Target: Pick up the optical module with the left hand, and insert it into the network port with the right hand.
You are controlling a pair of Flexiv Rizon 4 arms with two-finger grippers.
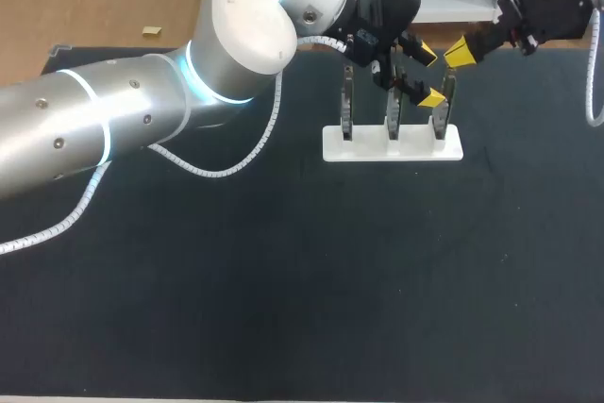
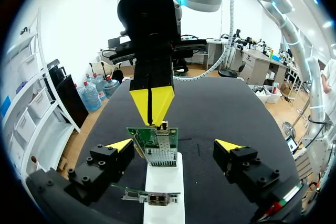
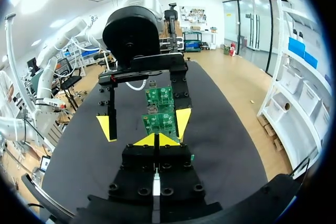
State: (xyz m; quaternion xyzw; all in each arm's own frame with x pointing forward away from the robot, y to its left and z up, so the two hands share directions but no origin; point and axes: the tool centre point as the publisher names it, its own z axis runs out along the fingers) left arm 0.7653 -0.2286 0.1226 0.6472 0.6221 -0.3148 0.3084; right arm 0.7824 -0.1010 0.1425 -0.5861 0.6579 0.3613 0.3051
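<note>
Our left arm (image 1: 113, 129), the biggest thing over the dark table (image 1: 236, 309), reaches past the middle. We judge that it does so to put its gripper around the work without touching it.

One white stand (image 1: 392, 146) holds three green boards (image 1: 347, 106) upright in a row, probably so their top edges, where the ports sit, face an approaching finger.

The left gripper (image 2: 174, 146) stands wide, and its two yellow tips have nothing between them but one board (image 2: 155, 142), which neither tip touches. A second board (image 2: 149, 198) lies nearer, under those fingers.

The right gripper (image 3: 156, 140) has its two tips pressed together into a wedge. The wedge points at the top edge of the board straight ahead of it, which we take to be a pushing pose.

A small metal piece (image 2: 164, 126) shows just beside the tips of the wedge, at the board's top edge. We think it is the optical module at or in its port, but we cannot tell whether it is seated or only a fitting of the board.

The count is two grippers, four yellow tips, three boards, one stand and one possible module.
</note>
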